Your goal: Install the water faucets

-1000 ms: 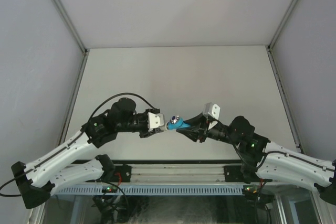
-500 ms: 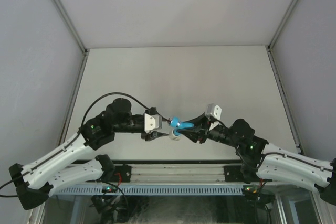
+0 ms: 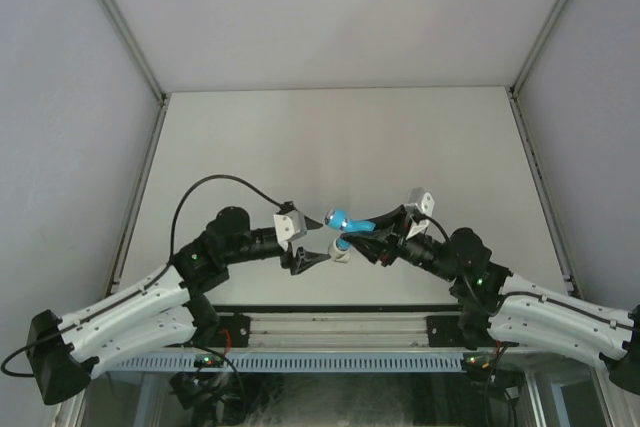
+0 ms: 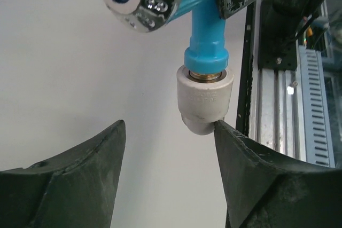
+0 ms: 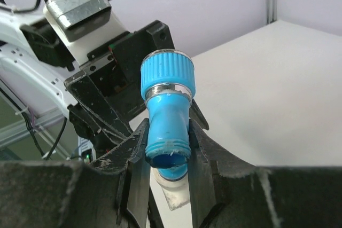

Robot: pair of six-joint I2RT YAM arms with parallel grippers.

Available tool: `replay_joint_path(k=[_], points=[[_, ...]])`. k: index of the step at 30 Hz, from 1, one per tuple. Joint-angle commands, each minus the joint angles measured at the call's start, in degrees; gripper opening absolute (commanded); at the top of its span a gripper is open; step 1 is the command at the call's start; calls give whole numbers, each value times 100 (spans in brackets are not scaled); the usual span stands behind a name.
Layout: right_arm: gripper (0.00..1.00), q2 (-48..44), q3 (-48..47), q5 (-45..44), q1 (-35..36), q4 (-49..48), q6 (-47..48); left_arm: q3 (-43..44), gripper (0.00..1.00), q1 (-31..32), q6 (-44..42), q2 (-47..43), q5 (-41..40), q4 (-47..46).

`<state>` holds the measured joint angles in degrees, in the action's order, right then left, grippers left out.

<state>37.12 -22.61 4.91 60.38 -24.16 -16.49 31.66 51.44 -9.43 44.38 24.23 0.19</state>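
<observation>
My right gripper (image 3: 372, 231) is shut on the bright blue faucet (image 3: 342, 220) and holds it above the table's near edge. In the right wrist view the fingers (image 5: 133, 153) clamp the faucet's spout (image 5: 168, 113), handle cap up. A white-grey pipe fitting (image 4: 205, 99) sits on the faucet's (image 4: 206, 30) lower end, a silvery thread ring showing at the joint. My left gripper (image 4: 168, 132) is open just under the fitting. Its right fingertip (image 4: 224, 132) touches the fitting's rounded bottom; the left fingertip stands well apart. From above, the left gripper (image 3: 312, 259) is left of the fitting (image 3: 340, 247).
The white table (image 3: 340, 147) stretches behind both grippers. A black and aluminium rail (image 3: 330, 322) runs along the near edge, and shows close to the right of the left fingers (image 4: 288, 105). Grey walls enclose the left, right and back.
The right gripper has turned the faucet a little. The left gripper has opened its jaws wider.
</observation>
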Motion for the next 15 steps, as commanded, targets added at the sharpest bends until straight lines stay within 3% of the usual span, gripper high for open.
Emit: replay_joint_path(k=[1,8,15], points=[[0,-59,-68,-47,-17,-928,-135,-268,73,-134,797,-278,213,-1417],[0,41,-63,82,-18,-1282,-68,-585,87,-249,1619,-238,607,-2553],[0,159,-68,-28,54,-1442,40,-627,90,-253,1944,-75,960,-3071]])
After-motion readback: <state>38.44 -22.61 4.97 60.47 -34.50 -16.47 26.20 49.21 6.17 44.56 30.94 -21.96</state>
